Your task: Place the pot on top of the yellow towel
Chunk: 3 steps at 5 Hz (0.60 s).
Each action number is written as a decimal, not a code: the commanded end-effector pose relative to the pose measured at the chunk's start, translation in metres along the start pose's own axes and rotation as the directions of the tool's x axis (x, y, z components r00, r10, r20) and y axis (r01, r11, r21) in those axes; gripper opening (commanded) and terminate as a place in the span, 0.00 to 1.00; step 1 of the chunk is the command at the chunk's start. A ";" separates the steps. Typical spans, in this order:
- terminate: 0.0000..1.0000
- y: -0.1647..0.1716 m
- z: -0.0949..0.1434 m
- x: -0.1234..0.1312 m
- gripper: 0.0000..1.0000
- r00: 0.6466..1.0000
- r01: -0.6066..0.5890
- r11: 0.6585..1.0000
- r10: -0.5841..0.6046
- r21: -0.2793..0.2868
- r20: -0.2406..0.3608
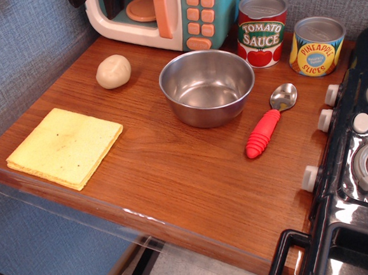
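1. Wooden counter [174,176] is seen spanning most of the view, with a toy stove [358,162] cut off at the right edge and a toy microwave [168,14] cropped at the top.
2. Set flat near the front left corner is the yellow towel [65,147], bare on top.
3. Well apart from it, toward the back centre, the pot [207,86] is seen upright and empty; it should be gripped by the rim, lifted well off the wood, carried left and forward, and centred before release.
4. Close beside the pot a red-handled spoon [269,123] is found, and a tomato sauce can [262,29], a pineapple can [317,45] and a beige lump [113,71] stand behind.
5. The gripper is in view at the top edge, open and empty.
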<state>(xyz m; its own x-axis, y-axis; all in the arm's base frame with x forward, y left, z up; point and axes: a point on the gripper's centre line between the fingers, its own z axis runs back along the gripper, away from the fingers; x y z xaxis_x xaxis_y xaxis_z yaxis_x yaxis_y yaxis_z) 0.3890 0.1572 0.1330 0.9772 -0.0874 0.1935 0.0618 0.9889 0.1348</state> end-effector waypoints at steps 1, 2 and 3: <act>0.00 0.000 0.000 0.000 1.00 1.000 0.000 1.000 0.000 0.000 0.000; 0.00 -0.010 0.001 -0.002 1.00 0.999 0.032 0.999 -0.032 0.003 0.003; 0.00 -0.016 0.003 -0.003 1.00 0.999 0.048 0.999 -0.048 0.008 0.014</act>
<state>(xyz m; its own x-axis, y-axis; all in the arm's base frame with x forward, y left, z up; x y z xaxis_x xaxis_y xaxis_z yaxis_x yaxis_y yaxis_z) 0.3826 0.1382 0.0972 0.9838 -0.1324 0.1211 0.1196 0.9870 0.1076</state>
